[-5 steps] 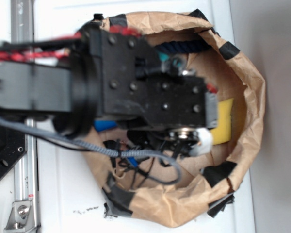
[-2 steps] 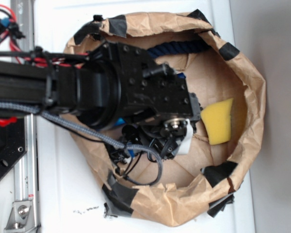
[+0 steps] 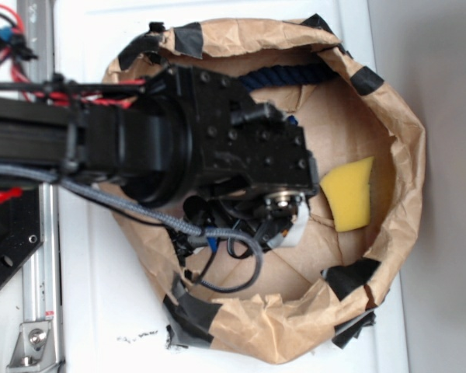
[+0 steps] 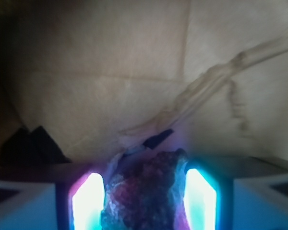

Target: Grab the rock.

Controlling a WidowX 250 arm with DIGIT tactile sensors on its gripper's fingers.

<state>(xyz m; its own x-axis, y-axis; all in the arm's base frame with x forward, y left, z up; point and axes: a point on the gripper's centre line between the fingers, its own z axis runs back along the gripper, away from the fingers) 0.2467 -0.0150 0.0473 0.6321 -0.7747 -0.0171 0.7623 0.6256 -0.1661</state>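
We see one rock wedged between our gripper's two glowing pads, gripper closed on it, inside one brown paper bag holding one yellow sponge and one dark rope.

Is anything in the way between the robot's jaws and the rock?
Nothing visible is. In the wrist view the rock already sits between the two glowing pads of the gripper, one on each side. Whether they touch it cannot be told.

Jagged rock (mottled brown-grey) on brown paper.
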